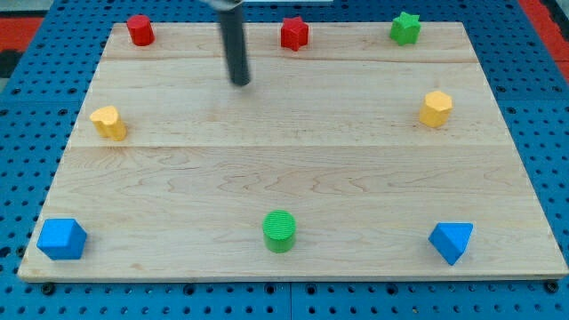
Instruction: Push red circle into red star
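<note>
The red circle (140, 29) sits at the view's top left corner of the wooden board (293, 178). The red star (294, 33) sits at the top edge, near the middle. My dark rod comes down from the top between them, and my tip (240, 83) rests on the board below and between the two red blocks, right of the red circle and left of the red star. It touches neither block.
A green star (405, 28) is at the top right. A yellow heart (108, 123) is at the left, a yellow hexagon (436, 108) at the right. Along the bottom lie a blue block (61, 238), a green circle (279, 231) and a blue triangle (452, 241).
</note>
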